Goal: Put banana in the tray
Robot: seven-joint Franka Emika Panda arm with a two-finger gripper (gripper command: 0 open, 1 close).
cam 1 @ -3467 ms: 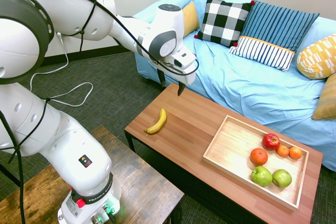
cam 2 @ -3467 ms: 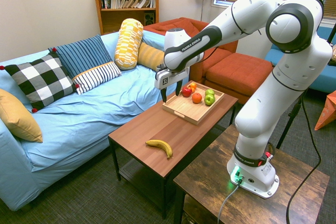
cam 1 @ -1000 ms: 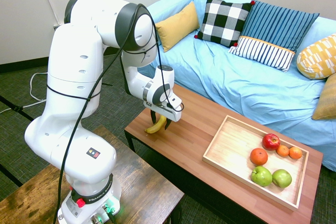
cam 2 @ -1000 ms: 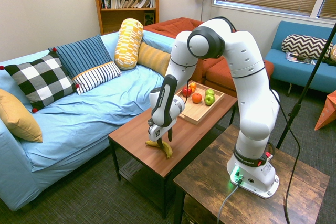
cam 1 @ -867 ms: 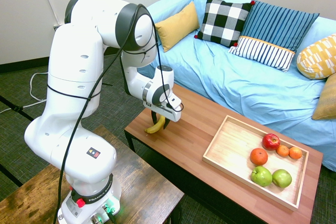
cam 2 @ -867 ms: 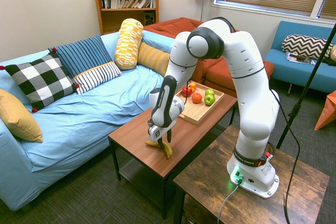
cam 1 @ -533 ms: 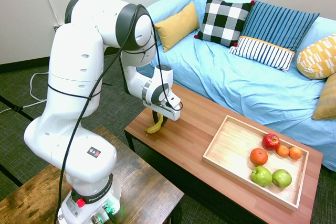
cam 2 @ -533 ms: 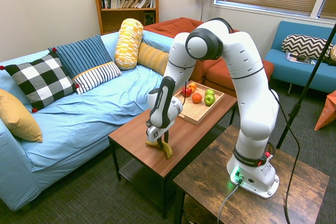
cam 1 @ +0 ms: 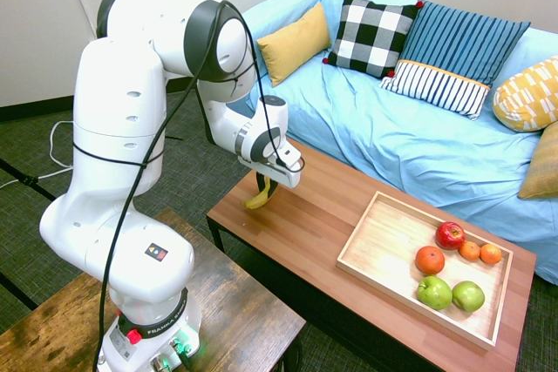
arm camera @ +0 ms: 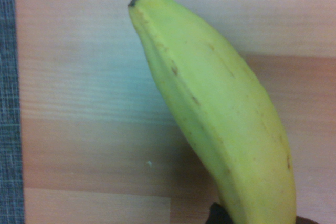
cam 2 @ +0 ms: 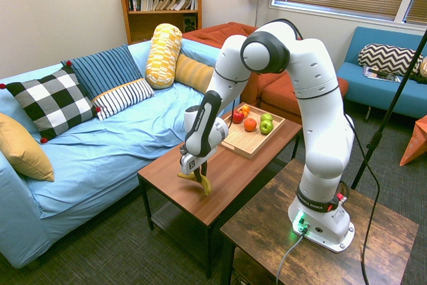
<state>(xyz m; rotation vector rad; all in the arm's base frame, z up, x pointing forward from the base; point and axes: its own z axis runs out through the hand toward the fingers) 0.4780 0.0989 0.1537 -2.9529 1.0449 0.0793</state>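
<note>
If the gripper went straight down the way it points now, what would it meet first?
The gripper, shut on the banana, points down at the reddish-brown table. Most likely the banana's hanging end touches the tabletop first, near the end away from the tray.

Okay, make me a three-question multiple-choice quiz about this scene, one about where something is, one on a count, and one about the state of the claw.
1. Where is the banana?
A. Lying in the tray
B. Held in the claw above the table
C. On the sofa

2. How many green apples are in the tray?
A. Two
B. Four
C. None

3. What is the claw doing?
A. Open over the tray
B. Shut on an orange
C. Shut on the banana

Answers:
1. B, the banana hangs from the claw clear of the table near its end away from the tray.
2. A, two green apples sit at the tray's near corner beside the red apple and oranges.
3. C, the fingers clamp the banana's upper end in both outside views.
</note>
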